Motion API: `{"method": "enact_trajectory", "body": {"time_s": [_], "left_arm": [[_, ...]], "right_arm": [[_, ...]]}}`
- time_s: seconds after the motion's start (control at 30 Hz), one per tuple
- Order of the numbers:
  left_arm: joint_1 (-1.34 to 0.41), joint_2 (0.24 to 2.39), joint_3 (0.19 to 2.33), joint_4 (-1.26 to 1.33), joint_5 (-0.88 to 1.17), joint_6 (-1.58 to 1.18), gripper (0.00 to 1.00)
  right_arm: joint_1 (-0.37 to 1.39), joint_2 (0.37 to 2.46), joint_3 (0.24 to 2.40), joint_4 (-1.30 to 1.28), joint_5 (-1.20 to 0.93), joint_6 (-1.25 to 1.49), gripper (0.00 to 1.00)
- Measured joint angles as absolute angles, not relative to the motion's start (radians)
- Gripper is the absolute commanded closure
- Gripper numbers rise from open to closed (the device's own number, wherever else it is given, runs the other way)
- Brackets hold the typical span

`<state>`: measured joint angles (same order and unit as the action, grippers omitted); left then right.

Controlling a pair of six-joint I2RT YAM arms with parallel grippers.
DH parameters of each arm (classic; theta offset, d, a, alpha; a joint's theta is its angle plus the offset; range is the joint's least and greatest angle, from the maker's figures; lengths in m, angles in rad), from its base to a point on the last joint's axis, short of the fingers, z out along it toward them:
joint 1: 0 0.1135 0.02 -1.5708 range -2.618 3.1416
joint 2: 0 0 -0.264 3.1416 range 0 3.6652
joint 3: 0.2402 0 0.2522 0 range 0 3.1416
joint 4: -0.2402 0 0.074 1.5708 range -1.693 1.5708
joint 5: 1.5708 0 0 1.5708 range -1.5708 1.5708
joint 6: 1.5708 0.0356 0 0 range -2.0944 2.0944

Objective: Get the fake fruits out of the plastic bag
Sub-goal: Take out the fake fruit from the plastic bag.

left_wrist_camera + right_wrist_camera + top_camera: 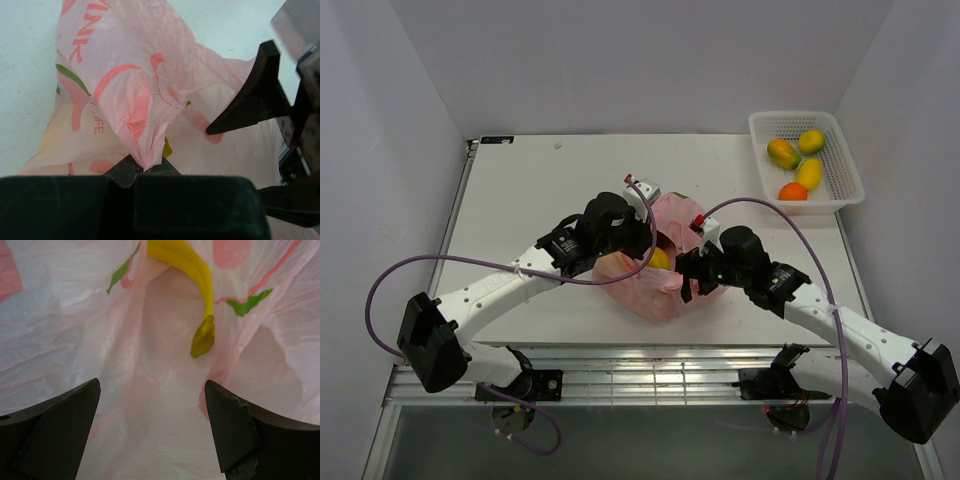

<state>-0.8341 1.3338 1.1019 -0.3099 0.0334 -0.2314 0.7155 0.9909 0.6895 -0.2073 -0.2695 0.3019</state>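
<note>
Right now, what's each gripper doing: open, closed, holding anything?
Left gripper: closed, pinching a fold of the plastic bag.
Right gripper: open, holding nothing, jaws pointed at the banana in the bag.

One pink bag (663, 293), one white basket (847, 165) holding four fruits (783, 153), one banana (192, 265) inside the bag.

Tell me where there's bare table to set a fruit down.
Bare table lies left of the bag, up to the back wall, and in a strip between bag and basket. It's crowded at the bag itself, where the left claw pinches it and the right claw stands open.
</note>
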Motion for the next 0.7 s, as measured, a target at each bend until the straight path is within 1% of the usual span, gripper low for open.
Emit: {"method": "enact_trajectory", "body": {"time_s": [0.17, 0.37, 0.47, 0.6, 0.7], "left_arm": [[-0.835, 1.345, 1.135, -0.331, 0.012, -0.246, 1.0], [-0.835, 1.359, 1.138, -0.341, -0.011, -0.265, 1.0], [-0.835, 1.36, 1.138, -0.342, -0.016, -0.274, 1.0], [-0.835, 1.36, 1.138, -0.344, -0.016, -0.279, 1.0], [-0.835, 1.36, 1.138, -0.343, -0.015, -0.279, 1.0]], "right_arm": [[0.809, 0.983, 0.709, -0.239, -0.191, 0.302, 0.1], [0.82, 0.804, 0.754, -0.243, -0.198, 0.307, 0.1], [0.82, 0.756, 0.756, -0.236, -0.223, 0.315, 0.1], [0.821, 0.766, 0.756, -0.231, -0.249, 0.333, 0.1], [0.822, 0.804, 0.751, -0.229, -0.226, 0.353, 0.1]]}}
